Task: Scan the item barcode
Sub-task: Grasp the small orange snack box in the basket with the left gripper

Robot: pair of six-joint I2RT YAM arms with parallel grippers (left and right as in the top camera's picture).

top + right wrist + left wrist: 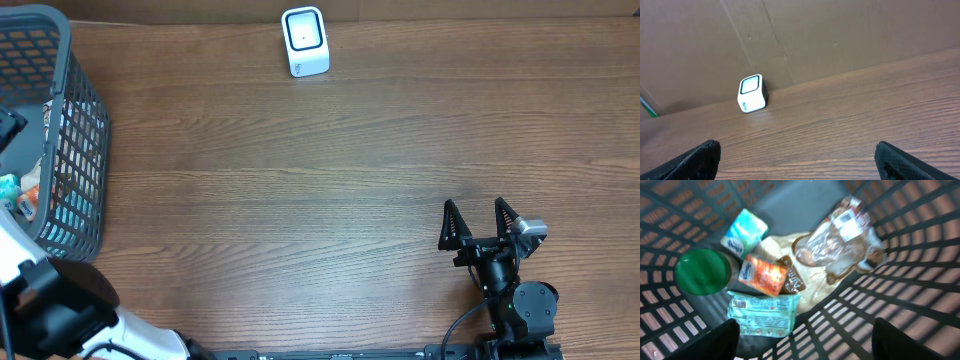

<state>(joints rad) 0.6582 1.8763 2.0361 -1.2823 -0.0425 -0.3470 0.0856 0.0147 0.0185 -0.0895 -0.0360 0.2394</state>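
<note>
My left gripper (805, 340) hangs open inside the grey mesh basket (78, 150), above the items lying in it, with nothing between its fingers. Directly below it lies a teal packet (763, 312) with a barcode label on its left end. Beside that are an orange packet (762, 274), a teal-and-white pack (744, 232), a green-lidded jar (702, 271) and a clear plastic bag (840, 240). The white barcode scanner (305, 41) stands at the far edge of the table, also in the right wrist view as the scanner (752, 93). My right gripper (475, 215) is open and empty, well above the table.
The basket wall (920, 280) surrounds the left gripper closely on all sides. A cardboard backboard (840, 35) rises behind the scanner. The wooden table (300, 200) stretches between the basket and the right arm.
</note>
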